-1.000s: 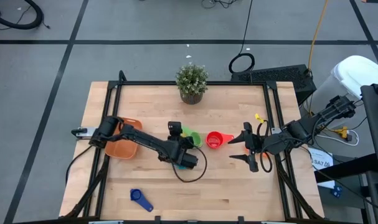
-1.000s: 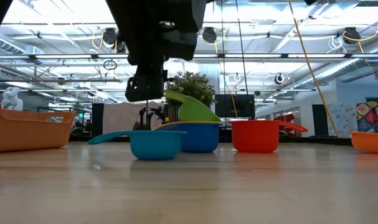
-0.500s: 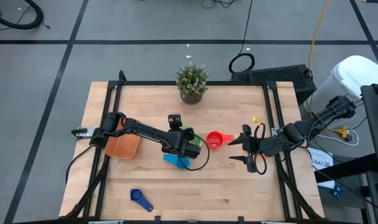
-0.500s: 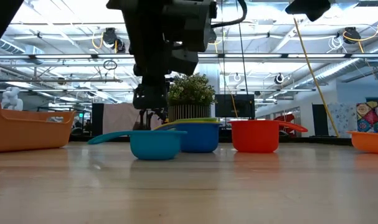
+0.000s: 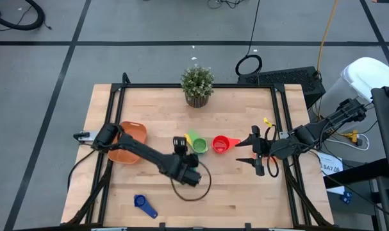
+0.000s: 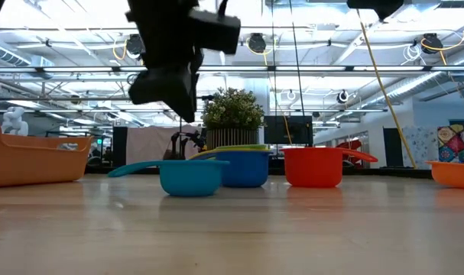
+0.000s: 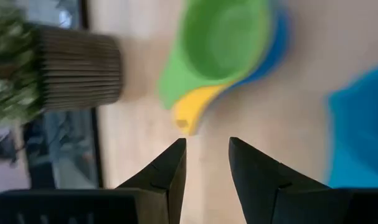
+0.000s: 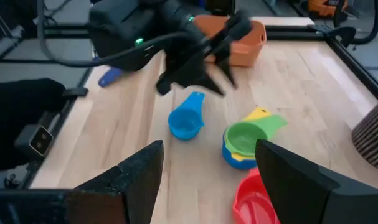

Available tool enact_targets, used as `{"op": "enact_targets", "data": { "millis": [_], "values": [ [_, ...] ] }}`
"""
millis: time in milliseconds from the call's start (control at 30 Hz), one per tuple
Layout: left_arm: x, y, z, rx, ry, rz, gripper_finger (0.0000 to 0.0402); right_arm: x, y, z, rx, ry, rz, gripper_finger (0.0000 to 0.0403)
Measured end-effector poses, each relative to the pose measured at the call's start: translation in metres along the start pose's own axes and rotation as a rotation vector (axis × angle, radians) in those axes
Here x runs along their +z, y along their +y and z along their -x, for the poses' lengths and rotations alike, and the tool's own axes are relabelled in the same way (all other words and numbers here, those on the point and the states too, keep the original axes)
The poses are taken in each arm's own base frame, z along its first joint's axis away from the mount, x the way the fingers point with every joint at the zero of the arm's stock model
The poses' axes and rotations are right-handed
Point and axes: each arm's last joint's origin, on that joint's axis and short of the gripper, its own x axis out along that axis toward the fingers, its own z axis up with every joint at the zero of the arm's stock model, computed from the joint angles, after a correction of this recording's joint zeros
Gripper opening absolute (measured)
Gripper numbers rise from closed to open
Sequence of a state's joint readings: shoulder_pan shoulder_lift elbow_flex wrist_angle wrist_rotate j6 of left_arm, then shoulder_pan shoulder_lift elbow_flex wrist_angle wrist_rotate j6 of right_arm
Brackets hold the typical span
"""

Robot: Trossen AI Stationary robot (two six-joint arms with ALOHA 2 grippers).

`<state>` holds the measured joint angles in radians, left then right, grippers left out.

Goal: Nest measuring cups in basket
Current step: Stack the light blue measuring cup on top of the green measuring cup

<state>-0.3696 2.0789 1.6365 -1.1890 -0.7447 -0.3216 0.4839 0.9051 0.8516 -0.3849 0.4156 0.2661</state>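
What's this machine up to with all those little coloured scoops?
It is sorting measuring cups on a table. The left pincer hangs empty above the table, its fingers slightly apart. Near it a green cup sits nested in a yellow one and a blue one, with a light blue cup and a red cup standing loose on either side. The orange basket waits at the table's left, and a dark blue cup lies near the front edge. The right pincer rests open on the right side.
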Motion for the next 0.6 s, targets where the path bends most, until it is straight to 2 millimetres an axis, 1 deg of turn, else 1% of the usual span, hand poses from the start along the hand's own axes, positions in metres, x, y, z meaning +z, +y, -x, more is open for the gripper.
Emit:
{"op": "enact_targets", "data": {
  "millis": [100,200,333,433,600],
  "values": [
    [-0.002,-0.012,0.005,-0.064,-0.011,-0.027,0.0124,0.000,0.000,0.000,0.000,-0.002,-0.002,0.0249],
    [-0.002,-0.019,0.010,-0.127,-0.023,-0.024,0.0124,0.000,0.000,0.000,0.001,-0.002,-0.002,0.0249],
    [0.000,-0.028,0.015,-0.285,-0.033,-0.069,0.0124,0.002,0.001,0.000,0.006,-0.023,0.008,0.0249],
    [0.003,-0.032,0.016,-0.366,-0.053,-0.067,0.0124,0.003,0.001,0.000,0.007,-0.027,0.008,0.0249],
    [0.005,-0.030,0.017,-0.395,-0.063,-0.052,0.0124,0.003,0.001,0.000,0.007,-0.026,0.013,0.0249]
  ]
}}
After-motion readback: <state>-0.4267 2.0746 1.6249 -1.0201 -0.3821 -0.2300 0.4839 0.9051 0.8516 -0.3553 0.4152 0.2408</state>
